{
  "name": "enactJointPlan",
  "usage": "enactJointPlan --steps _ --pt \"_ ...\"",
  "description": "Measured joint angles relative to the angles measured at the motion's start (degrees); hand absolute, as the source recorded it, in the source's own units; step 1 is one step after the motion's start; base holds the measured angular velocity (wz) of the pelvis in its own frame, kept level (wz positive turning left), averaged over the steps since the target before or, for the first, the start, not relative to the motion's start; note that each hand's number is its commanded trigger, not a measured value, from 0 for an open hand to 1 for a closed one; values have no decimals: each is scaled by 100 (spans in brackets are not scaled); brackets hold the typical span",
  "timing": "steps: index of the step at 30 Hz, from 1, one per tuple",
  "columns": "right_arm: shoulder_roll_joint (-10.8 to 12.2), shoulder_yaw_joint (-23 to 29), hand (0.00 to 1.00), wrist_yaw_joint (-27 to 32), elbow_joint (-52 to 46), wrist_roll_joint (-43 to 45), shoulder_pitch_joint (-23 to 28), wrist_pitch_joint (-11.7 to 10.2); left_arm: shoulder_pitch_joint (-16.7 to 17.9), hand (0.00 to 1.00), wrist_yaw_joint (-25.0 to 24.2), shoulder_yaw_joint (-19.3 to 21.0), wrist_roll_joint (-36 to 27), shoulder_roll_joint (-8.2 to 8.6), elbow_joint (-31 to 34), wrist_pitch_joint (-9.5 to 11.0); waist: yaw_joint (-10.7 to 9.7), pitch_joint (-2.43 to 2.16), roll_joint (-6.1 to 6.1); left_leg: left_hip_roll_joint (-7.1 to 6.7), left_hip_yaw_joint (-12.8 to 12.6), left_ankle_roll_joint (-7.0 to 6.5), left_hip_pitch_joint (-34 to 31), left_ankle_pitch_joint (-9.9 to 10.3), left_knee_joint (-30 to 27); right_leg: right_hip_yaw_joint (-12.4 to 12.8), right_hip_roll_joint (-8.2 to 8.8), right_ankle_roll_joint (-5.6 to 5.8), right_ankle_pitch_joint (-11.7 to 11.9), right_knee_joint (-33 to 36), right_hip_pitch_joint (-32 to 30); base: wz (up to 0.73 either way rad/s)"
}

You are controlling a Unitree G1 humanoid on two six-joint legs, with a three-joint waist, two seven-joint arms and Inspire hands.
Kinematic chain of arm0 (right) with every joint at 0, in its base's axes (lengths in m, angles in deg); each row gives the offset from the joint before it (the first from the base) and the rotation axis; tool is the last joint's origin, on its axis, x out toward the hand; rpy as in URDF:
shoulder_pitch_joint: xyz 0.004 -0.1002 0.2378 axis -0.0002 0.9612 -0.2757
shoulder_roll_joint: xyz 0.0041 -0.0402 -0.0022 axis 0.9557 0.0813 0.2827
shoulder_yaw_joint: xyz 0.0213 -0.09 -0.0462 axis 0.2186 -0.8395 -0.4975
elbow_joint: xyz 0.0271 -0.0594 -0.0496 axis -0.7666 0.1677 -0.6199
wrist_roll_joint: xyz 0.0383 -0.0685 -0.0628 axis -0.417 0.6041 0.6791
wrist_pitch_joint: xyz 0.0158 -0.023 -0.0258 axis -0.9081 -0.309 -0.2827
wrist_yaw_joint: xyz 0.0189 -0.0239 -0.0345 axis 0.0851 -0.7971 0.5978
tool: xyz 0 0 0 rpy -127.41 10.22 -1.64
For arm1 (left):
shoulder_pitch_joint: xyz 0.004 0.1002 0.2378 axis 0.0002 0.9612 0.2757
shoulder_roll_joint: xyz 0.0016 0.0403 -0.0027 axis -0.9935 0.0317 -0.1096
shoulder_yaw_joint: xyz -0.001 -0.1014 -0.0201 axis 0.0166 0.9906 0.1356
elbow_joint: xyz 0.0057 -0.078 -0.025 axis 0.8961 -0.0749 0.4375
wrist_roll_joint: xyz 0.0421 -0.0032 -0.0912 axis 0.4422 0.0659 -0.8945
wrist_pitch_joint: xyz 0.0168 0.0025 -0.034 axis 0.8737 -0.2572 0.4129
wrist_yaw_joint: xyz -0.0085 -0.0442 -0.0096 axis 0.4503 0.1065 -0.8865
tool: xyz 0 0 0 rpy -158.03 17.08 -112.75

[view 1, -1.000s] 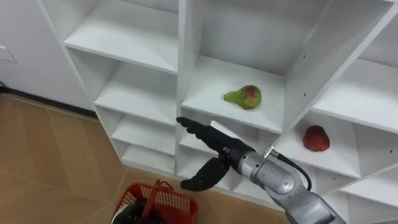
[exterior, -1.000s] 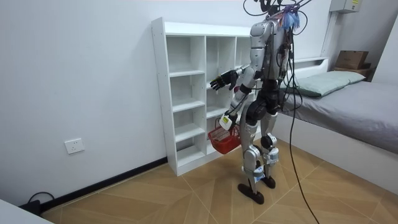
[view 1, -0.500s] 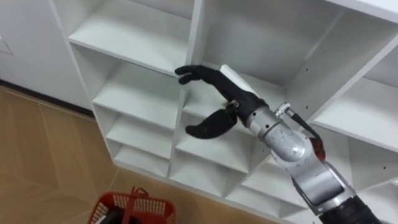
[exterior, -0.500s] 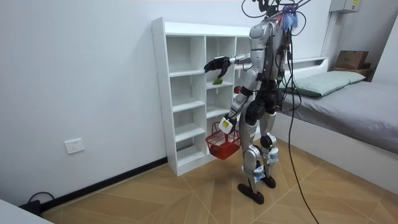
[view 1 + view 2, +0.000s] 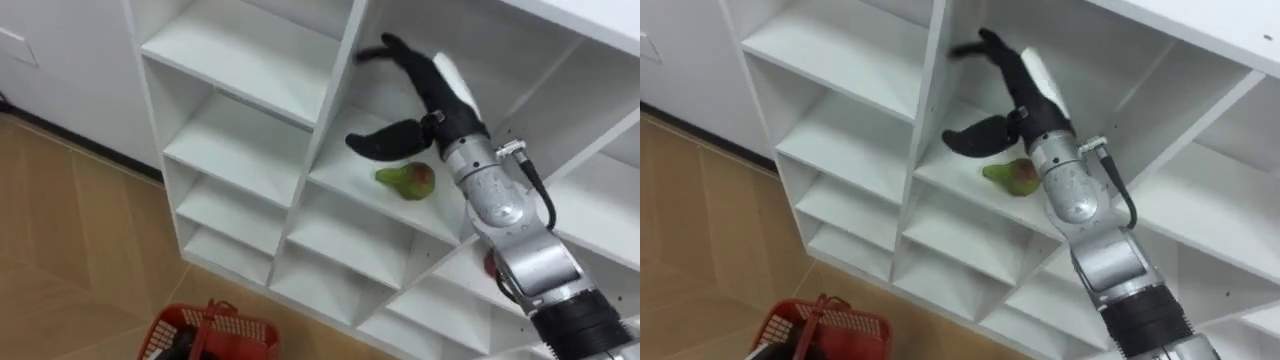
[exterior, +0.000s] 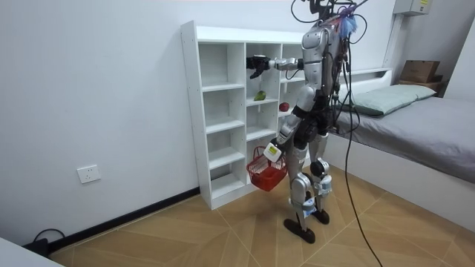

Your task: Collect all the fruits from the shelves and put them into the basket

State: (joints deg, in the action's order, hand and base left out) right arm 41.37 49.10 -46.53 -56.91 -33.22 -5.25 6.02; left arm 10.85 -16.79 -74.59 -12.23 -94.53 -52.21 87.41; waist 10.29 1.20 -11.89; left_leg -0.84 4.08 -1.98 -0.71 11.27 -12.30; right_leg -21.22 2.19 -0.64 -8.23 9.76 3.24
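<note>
The right robot hand (image 5: pixel 430 95) is up and in! Half a second back it was hanging in front of the closet's (image 5: pixel 250 90) upright edge and covering the fruit; now it has lifted and pushed into the middle column's compartment, and the arm in the room view has climbed from shelf level to nearly straight out from the shoulder. The green pear (image 5: pixel 407 180), blushed red on one side, is back in sight.

The fingers are spread and pointing up toward the back of the compartment, the thumb swung out low, and nothing is grasped. The pear lies on its side on the shelf board, just beneath that thumb and a touch toward the wrist, close under the palm. Whether thumb and pear touch I can't tell.

One column to the right and one shelf lower, a red fruit (image 6: pixel 283 107) sits on its own board, mostly behind the forearm in the eye views.

Down low, the left robot hand (image 6: pixel 274 150) is closed on the handle of the red basket (image 6: pixel 265 172), which hangs at thigh height above the wooden floor (image 5: pixel 60 250), a shade further out than before. The robot stands upright facing the closet, feet planted where they were a second ago.
</note>
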Motion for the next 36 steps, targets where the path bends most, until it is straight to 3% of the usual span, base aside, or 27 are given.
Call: enactJointPlan --steps 4,6,9,15,24,34,36 --pt "-30 -3 0 105 357 -283 -119 -2 30 100 -26 -18 7 -31 84 -27 -29 -15 -48 -27 137 1 -22 0 -43 -93 7 16 -10 -10 36 24" --pt "-120 -3 0 129 742 -372 -207 -3 31 100 -75 -15 9 -37 84 -71 -33 -24 -86 -92 256 -3 -25 -2 -58 -83 54 107 -69 -11 82 27" --pt "-195 -2 0 206 984 -395 -225 -2 40 100 -109 17 14 -76 94 -116 -27 -23 -121 -91 328 -3 -70 -3 -99 -78 69 120 -77 -11 81 14" --pt "-236 4 0 209 1243 -394 -226 19 38 100 -158 315 340 -62 185 -227 -22 -20 -157 -95 329 -4 -114 -3 -124 -68 74 123 -79 -14 64 2" --pt "-426 4 0 204 1454 -413 -226 49 49 100 -300 321 510 -79 287 -239 63 -22 -159 -93 311 -3 -136 -2 -173 -54 65 122 -79 -15 68 0" --pt "-440 61 0 191 1720 -586 -224 51 45 100 -376 431 748 -173 288 -254 -50 -6 -126 -93 312 6 -265 19 -348 -85 65 121 -78 -12 53 1" --pt "-440 61 0 184 1732 -627 -217 51 49 100 -376 425 749 -172 348 -345 -83 -12 -95 -96 312 6 -278 19 -352 -91 65 121 -78 -12 52 0"
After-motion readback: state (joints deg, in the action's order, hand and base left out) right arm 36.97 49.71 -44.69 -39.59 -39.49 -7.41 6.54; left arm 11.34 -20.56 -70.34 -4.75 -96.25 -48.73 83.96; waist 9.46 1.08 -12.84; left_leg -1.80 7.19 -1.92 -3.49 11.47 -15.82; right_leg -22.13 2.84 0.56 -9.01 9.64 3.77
